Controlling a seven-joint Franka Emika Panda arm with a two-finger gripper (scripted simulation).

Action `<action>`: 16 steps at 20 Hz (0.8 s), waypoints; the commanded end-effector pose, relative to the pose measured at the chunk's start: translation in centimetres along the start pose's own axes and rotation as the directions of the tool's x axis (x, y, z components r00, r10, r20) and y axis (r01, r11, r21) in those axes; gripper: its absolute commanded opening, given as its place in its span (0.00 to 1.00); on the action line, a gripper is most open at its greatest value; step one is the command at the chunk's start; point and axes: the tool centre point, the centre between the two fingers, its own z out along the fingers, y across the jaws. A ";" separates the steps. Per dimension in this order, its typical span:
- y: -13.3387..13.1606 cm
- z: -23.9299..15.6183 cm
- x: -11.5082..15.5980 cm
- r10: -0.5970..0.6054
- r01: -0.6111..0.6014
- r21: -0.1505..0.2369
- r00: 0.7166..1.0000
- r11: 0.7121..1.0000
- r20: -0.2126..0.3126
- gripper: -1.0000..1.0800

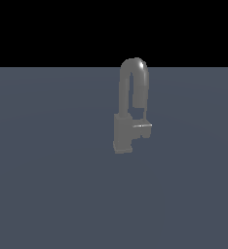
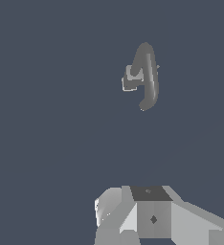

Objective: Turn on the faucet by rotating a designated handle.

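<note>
Claw state: cannot tell (fingertips cropped) | faucet well apart | handle bright-edged

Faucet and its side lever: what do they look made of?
The dull grey gooseneck faucet looks like brushed or satin metal: uniform grey, with a soft highlight along the spout's curve. The thin flat grey lever handle looks like the same metal, perhaps more polished, since its edge catches a bright glint. Both are simulator renders, so the material is only a guess.
</note>
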 end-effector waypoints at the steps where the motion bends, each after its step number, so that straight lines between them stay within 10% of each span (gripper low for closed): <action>1: 0.0 0.0 0.0 0.000 0.000 0.000 1.000 1.000 0.000 0.00; 16: 0.4 0.4 3.0 0.063 -0.068 0.058 0.995 0.996 0.074 0.00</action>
